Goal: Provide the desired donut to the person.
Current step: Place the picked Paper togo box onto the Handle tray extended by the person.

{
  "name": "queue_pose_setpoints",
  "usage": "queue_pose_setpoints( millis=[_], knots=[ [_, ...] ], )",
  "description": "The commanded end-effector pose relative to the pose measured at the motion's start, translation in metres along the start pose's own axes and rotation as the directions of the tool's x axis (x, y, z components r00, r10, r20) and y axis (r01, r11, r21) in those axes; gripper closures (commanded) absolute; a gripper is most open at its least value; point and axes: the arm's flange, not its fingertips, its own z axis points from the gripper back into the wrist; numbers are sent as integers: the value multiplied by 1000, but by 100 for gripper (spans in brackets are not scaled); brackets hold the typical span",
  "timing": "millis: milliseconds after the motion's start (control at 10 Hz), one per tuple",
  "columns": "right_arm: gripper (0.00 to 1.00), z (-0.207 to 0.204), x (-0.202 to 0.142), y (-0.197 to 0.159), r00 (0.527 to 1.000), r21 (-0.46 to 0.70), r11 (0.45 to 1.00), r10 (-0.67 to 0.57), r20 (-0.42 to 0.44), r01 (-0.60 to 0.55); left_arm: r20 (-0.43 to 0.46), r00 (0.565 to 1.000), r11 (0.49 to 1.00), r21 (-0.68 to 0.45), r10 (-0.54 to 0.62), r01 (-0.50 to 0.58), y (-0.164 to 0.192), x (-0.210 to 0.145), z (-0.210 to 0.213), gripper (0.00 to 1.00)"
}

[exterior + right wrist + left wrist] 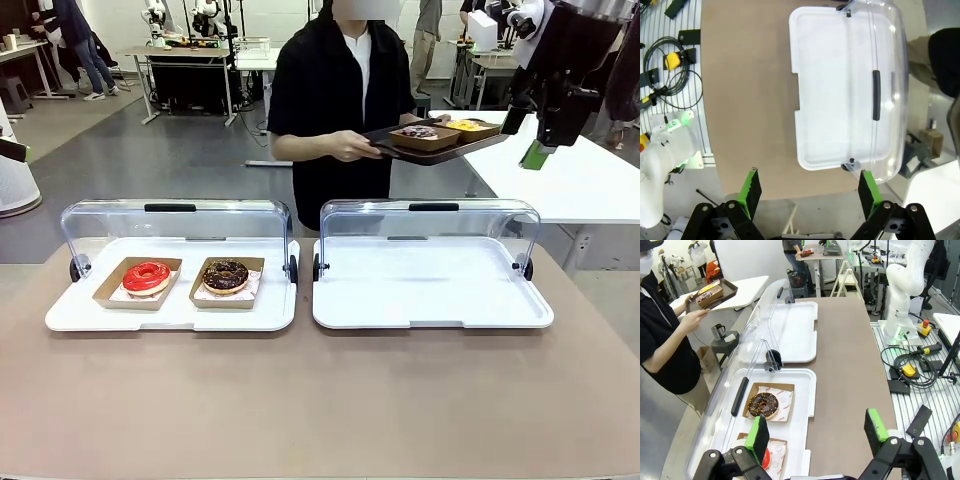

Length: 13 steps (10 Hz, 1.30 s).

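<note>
A red-glazed donut (147,277) and a chocolate donut (225,275) lie in cardboard trays on the left white tray (100,318), whose clear lid is raised. The person (335,100) stands across the table and holds a dark serving tray (440,150) carrying a dark sprinkled donut (419,132) and a yellow one (465,126). My left gripper (817,432) hangs open high up, beyond the left end of the left tray; the red donut (767,460) is partly hidden behind one finger. My right gripper (540,150) is open, high up beside the person's tray, above the right white tray (840,90).
The right white tray (430,310) holds nothing and its clear lid (430,225) stands open. A white table (590,185) is behind at the far right. The right arm's base (902,295) and cables (910,370) sit beside the brown table (855,365).
</note>
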Motion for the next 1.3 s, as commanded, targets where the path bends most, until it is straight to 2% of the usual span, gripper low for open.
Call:
queue_pose_setpoints(
  millis=[0, 100, 200, 300, 400, 600, 700, 800, 900, 1000, 1100, 1200],
  knots=[
    [0, -1, 1, 1, 1000, 7, 1000, 4, -1, -4, 15, 1000, 1000, -1, -4, 4, -1, 2, 0, 0],
    [0, 0, 0, 0, 1000, 0, 1000, 0, 0, 0, 15, 1000, 1000, -1, -4, 4, -1, 2, 0, 0],
    [0, 17, -20, -9, 991, 23, 1000, -19, 135, 16, 15, 1000, 1000, -1, -4, 4, -1, 2, 0, 0],
    [0, 33, -58, -17, 948, 102, 992, -106, 301, 78, 15, 1000, 1000, -1, -4, 4, -1, 2, 0, 0],
    [0, 40, -93, -23, 904, 129, 984, -166, 395, 124, 15, 1000, 1000, -1, -4, 4, -1, 2, 0, 0],
    [0, 36, -176, -21, 783, 211, 962, -264, 563, 173, 15, 1000, 1000, -1, -4, 4, -1, 2, 0, 0],
    [0, 27, -220, -19, 726, 218, 958, -284, 626, 187, 15, 1000, 1000, -1, -4, 4, -1, 2, 0, 0],
    [0, 16, -273, -12, 678, 175, 959, -282, 678, 224, 15, 1000, 1000, -1, -4, 4, -1, 2, 0, 0],
    [0, 6, -311, -5, 639, 130, 955, -276, 718, 267, 15, 1000, 1000, -1, -4, 4, -1, 2, 0, 0],
    [0, -3, -338, 1, 636, 92, 959, -247, 731, 266, 15, 1000, 1000, -1, -4, 4, -1, 2, 0, 0],
    [0, -14, -357, 5, 596, 108, 959, -249, 763, 263, 15, 1000, 1000, -1, -4, 4, -1, 2, 0, 0],
    [0, -24, -374, 5, 579, 119, 956, -258, 774, 267, 15, 1000, 1000, -1, -4, 4, -1, 2, 0, 0]
  ],
)
